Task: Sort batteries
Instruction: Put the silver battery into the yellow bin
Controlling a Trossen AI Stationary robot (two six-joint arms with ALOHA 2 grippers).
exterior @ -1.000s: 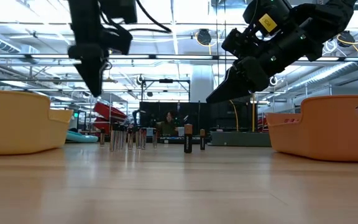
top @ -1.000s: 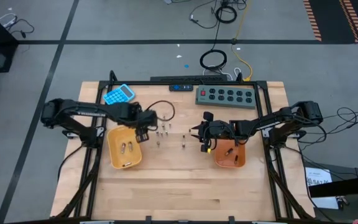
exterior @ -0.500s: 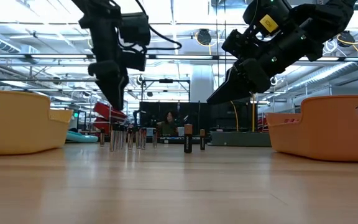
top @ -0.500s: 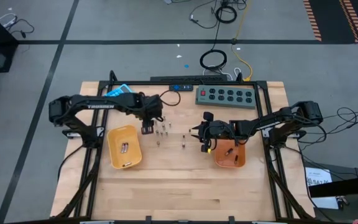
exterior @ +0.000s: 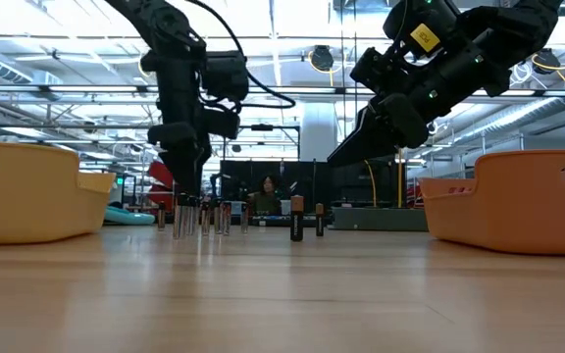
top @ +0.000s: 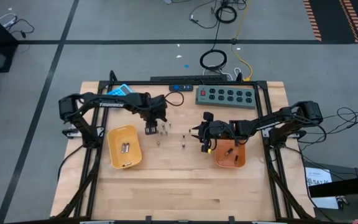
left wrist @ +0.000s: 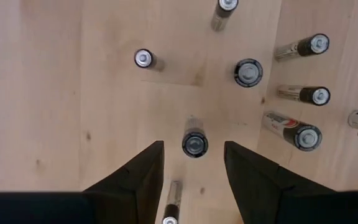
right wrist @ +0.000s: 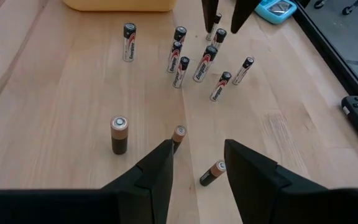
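Above the standing batteries (left wrist: 247, 72), the open left gripper (left wrist: 194, 163) straddles one cell (left wrist: 194, 144); next, descend and close. Right gripper (right wrist: 197, 163) waits open.

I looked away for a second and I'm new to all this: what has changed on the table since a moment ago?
The left arm swung away from the yellow tray toward the table's middle, and the left gripper came down, open, over the standing batteries, one battery just ahead of its fingers. Nothing was grasped or dropped. The right gripper, open beside the orange tray, stayed put, as did the standing batteries and trays, but in the yellow tray one battery rolled against another.
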